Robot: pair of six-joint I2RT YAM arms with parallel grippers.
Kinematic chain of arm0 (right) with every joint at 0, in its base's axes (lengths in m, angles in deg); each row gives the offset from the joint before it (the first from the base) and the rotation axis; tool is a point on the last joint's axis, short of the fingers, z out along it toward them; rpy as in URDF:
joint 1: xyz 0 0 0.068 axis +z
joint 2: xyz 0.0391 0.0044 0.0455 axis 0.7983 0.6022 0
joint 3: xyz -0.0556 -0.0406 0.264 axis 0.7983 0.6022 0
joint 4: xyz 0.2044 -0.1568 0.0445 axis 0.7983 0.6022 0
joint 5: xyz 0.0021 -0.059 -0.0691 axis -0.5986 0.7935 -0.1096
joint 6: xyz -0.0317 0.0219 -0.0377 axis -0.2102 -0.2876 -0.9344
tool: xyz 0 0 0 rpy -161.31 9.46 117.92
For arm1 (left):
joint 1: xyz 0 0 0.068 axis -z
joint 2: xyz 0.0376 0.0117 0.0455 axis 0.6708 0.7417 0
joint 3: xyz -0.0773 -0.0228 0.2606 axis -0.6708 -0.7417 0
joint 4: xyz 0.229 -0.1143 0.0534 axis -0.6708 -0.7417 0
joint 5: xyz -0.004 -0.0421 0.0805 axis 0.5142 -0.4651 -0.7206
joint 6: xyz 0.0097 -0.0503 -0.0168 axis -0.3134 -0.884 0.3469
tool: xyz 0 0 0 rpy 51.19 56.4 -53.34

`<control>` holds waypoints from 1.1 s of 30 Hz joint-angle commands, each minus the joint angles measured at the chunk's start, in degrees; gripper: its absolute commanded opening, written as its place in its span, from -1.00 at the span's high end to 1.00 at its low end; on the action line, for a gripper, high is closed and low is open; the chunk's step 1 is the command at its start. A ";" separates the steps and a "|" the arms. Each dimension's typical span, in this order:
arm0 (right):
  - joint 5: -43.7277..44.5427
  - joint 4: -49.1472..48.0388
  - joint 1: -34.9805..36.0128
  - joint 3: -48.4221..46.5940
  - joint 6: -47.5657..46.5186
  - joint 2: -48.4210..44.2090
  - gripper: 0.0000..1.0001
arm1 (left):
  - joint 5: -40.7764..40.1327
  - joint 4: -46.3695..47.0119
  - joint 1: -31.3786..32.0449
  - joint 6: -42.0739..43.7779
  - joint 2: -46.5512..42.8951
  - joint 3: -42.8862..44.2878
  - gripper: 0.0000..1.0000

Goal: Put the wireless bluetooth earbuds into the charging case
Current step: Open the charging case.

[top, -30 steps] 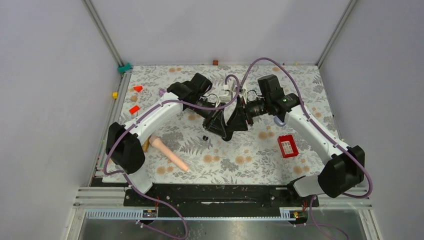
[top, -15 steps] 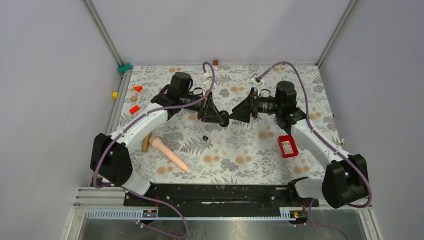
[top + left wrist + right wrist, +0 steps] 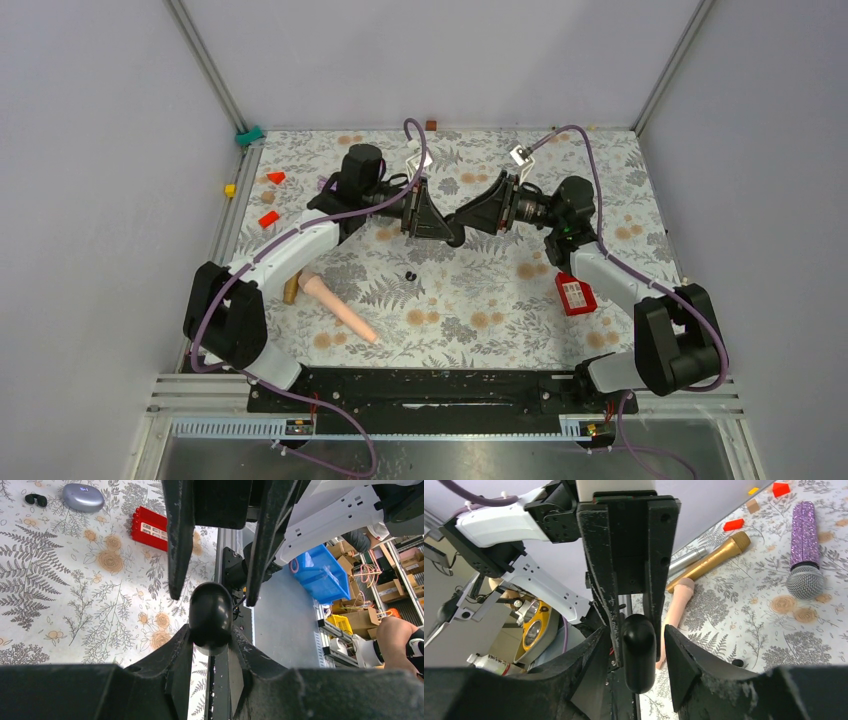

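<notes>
Clamps a black rounded object (image 3: 210, 611) firmly in the left gripper (image 3: 210, 632) at centre frame. Straddles it with the right gripper (image 3: 636, 637), jaws half apart, not gripping. Leaves the black earbuds (image 3: 410, 275) on the tablecloth (image 3: 480, 310) just below centre.

A: Black capsule (image 3: 210, 611): its lower end is buried between the fingers (image 3: 170, 660) of the left gripper (image 3: 211, 630). Seam, lid and markings are not discernible.
B: Agreed. The top view gives only a dark lump where the black fingers crowd together.
A: Black earbuds (image 3: 410, 275): specks from above, count and orientation indeterminate.
B: Gold microphone (image 3: 291, 290): mostly under the left arm (image 3: 300, 240), one end showing. Silver microphone (image 3: 684, 560): a short stretch is visible, the rest lies behind a finger of that gripper.
A: Red box (image 3: 150, 528): label print too small to read.
B: Person (image 3: 400, 640) beyond the table: cut by the right edge.
</notes>
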 commanded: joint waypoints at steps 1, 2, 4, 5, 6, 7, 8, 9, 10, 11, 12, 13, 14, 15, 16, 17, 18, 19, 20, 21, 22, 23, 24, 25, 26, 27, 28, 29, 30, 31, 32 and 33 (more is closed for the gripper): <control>-2.94 -9.23 -0.03 0.19 2.85 -0.06 -0.02 | 0.57 4.79 -0.55 -2.04 -0.52 -0.15 0.91; -3.25 -9.27 -0.03 0.19 2.72 -0.09 -0.02 | 0.54 5.16 -0.68 -2.33 -0.59 -0.18 0.91; -3.90 -9.42 0.04 0.19 2.41 -0.22 -0.04 | 0.54 5.39 -0.88 -2.66 -0.69 -0.30 0.91; -4.09 -9.40 0.05 0.23 2.28 -0.33 -0.07 | 0.58 5.65 -0.98 -2.79 -0.83 -0.37 0.91; -4.24 -9.35 0.05 0.30 2.06 -0.35 -0.08 | 0.61 5.99 -1.12 -3.03 -0.94 -0.46 0.91; -4.38 -9.35 0.06 0.32 1.87 -0.35 -0.09 | 0.69 6.17 -1.33 -3.17 -1.02 -0.57 0.91; -4.51 -9.25 0.07 0.40 1.81 -0.28 -0.09 | 0.72 6.42 -1.41 -3.43 -1.14 -0.72 0.91; -4.71 -9.14 0.05 0.37 1.58 -0.15 -0.09 | 0.79 6.75 -1.52 -3.63 -1.23 -0.75 0.91; -4.87 -8.98 0.05 0.33 1.55 -0.05 -0.06 | 0.87 6.83 -1.67 -3.77 -1.37 -0.85 0.91; -4.98 -8.95 0.05 0.20 1.61 0.17 -0.02 | 0.96 7.04 -1.70 -3.97 -1.48 -0.92 0.91; -5.34 -8.87 0.05 0.10 1.63 0.42 0.03 | 0.92 7.15 -1.77 -4.06 -1.56 -0.95 0.91; -5.54 -8.82 0.07 0.00 1.77 0.62 0.08 | 1.02 7.28 -1.85 -4.21 -1.69 -0.91 0.91; -5.61 -8.78 0.13 -0.26 1.97 0.89 0.10 | 1.05 7.48 -1.87 -4.32 -1.72 -0.95 0.91; -5.63 -8.70 0.25 -0.41 1.98 1.08 0.10 | 1.14 7.62 -1.99 -4.39 -1.78 -1.04 0.91; -5.76 -8.50 0.41 -0.45 1.88 1.28 0.10 | 1.22 7.67 -1.97 -4.43 -1.81 -1.00 0.91; -5.79 -8.20 0.63 -0.51 1.71 1.43 0.08 | 1.23 7.69 -2.01 -4.44 -1.86 -1.01 0.91; -5.72 -7.79 0.72 -0.54 1.39 1.44 0.06 | 1.23 7.75 -2.04 -4.42 -1.91 -1.04 0.91; -5.63 -7.39 0.79 -0.48 1.04 1.47 0.05 | 1.26 7.77 -1.97 -4.41 -1.97 -1.08 0.91; -5.66 -7.14 0.94 -0.51 0.80 1.44 0.04 | 1.27 7.78 -1.98 -4.39 -2.04 -1.07 0.91; -5.81 -7.06 1.00 -0.53 0.80 1.44 0.01 | 1.24 7.79 -2.08 -4.31 -2.16 -1.16 0.91; -6.04 -7.10 1.08 -0.55 0.75 1.45 -0.03 | 1.25 7.78 -2.08 -4.28 -2.16 -1.19 0.91; -6.12 -6.79 1.17 -0.60 0.53 1.38 -0.06 | 1.25 7.78 -2.20 -4.22 -2.26 -1.22 0.91; -6.02 -6.15 1.19 -0.64 0.22 1.39 -0.07 | 1.24 7.78 -2.28 -4.21 -2.29 -1.25 0.91; -5.98 -5.52 1.22 -0.74 -0.30 1.21 -0.05 | 1.28 7.78 -2.24 -4.26 -2.25 -1.29 0.91; -5.89 -4.98 1.27 -0.73 -0.75 1.15 -0.02 | 1.27 7.84 -2.32 -4.22 -2.34 -1.32 0.91; -5.91 -4.56 1.31 -0.77 -1.08 1.06 -0.02 | 1.36 7.86 -2.36 -4.23 -2.30 -1.38 0.91; -5.90 -3.92 1.36 -0.87 -1.71 1.17 -0.01 | 1.48 8.02 -2.32 -4.31 -2.37 -1.36 0.91; -5.85 -2.85 1.36 -1.10 -2.28 1.22 0.00 | 1.55 8.16 -2.32 -4.39 -2.44 -1.44 0.91; -5.77 -2.16 1.39 -1.16 -2.73 1.22 0.03 | 1.57 8.19 -2.32 -4.39 -2.46 -1.42 0.91; -5.71 -1.87 1.44 -1.17 -2.91 1.25 0.07 | 1.65 8.28 -2.32 -4.43 -2.43 -1.43 0.91; -5.80 -1.91 1.50 -1.17 -2.93 1.29 0.11 | 1.67 8.22 -2.33 -4.41 -2.47 -1.46 0.91; -5.86 -1.91 1.53 -1.29 -2.94 1.28 0.14 | 1.59 8.22 -2.32 -4.44 -2.50 -1.50 0.91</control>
